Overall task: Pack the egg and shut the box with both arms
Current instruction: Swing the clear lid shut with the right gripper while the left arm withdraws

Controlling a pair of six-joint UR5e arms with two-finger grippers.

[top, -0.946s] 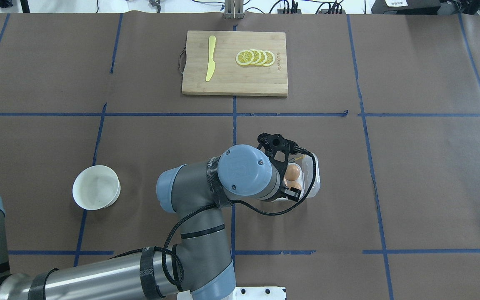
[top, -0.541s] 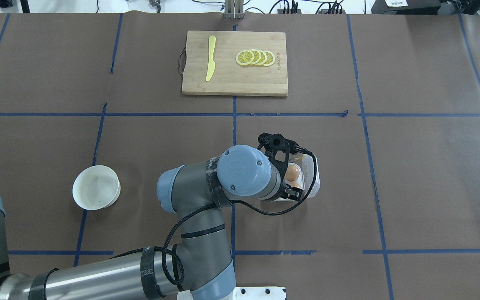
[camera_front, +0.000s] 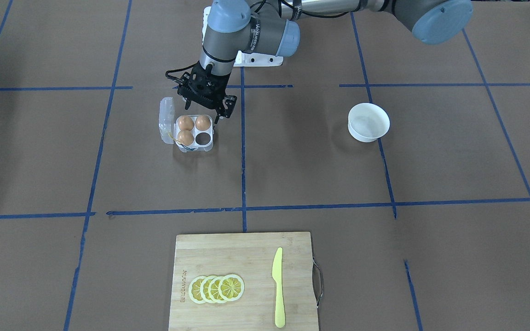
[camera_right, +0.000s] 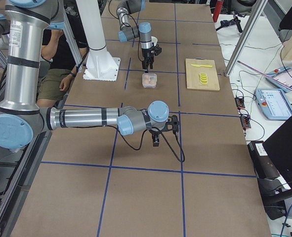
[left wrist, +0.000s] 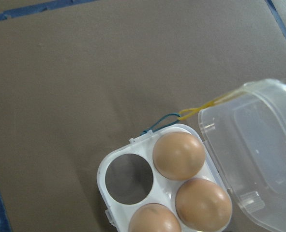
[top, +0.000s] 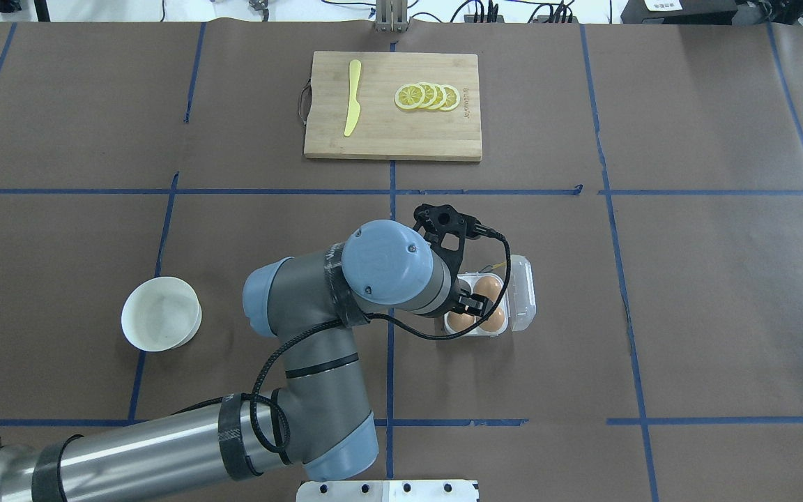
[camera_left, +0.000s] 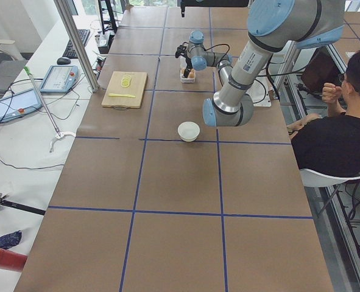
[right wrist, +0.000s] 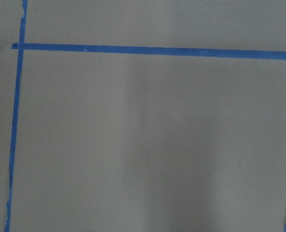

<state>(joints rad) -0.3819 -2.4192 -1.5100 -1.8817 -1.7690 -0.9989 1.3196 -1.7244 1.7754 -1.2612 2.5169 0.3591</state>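
Overhead exterior shows my left fingers (top: 475,304) spread wide and gripping nothing, hanging just above the box (top: 502,305). On the left wrist view the box sits directly beneath them, its lid (left wrist: 259,154) swung open, three eggs (left wrist: 203,204) seated and one cell (left wrist: 129,178) bare. The right fingers (camera_right: 163,132) hover over the worktop (camera_right: 210,148), well apart from the box. They are wide open.

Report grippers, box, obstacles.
Left gripper open, empty, over box edge. Right gripper wide open. Lid open, three eggs, one cell empty. Left gripper may block lid.
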